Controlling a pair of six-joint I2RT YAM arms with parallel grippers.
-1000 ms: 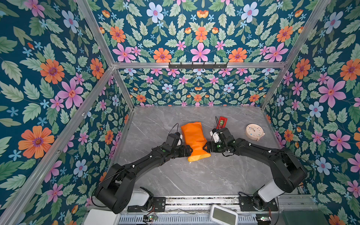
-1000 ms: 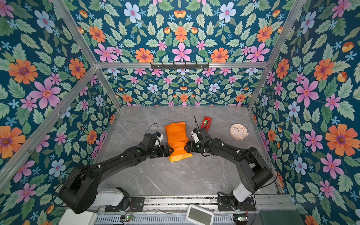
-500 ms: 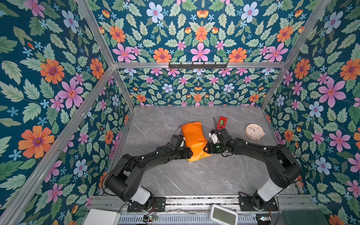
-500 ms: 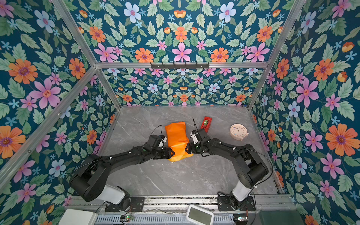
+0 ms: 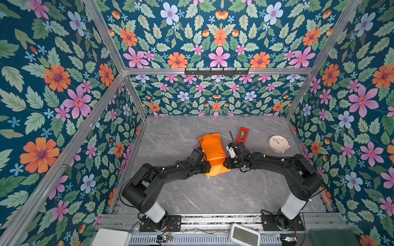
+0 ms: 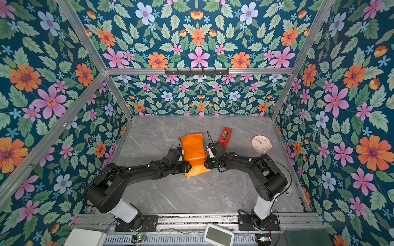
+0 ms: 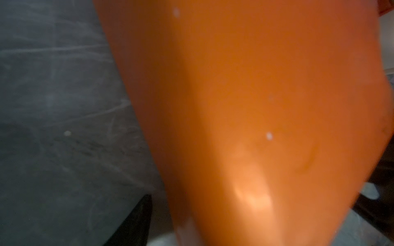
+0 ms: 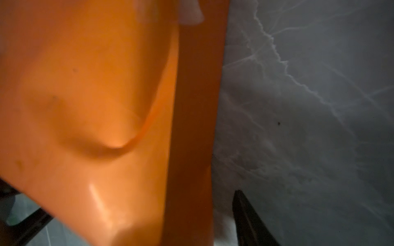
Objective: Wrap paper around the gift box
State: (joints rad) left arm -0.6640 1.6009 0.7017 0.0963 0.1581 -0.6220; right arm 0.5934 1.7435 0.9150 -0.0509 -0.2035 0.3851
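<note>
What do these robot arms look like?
The left arm and right arm match: chunky black jointed links with rounded elbows, each on a white cylindrical base segment; thin black cables loop along them, and small white specks mark the forearms.

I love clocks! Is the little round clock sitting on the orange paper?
No, the clock lies on the grey table, well to the side of the orange paper.

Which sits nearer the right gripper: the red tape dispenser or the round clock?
The red tape dispenser, lying just behind the right gripper; the cream round clock sits clearly farther off to the side.
</note>
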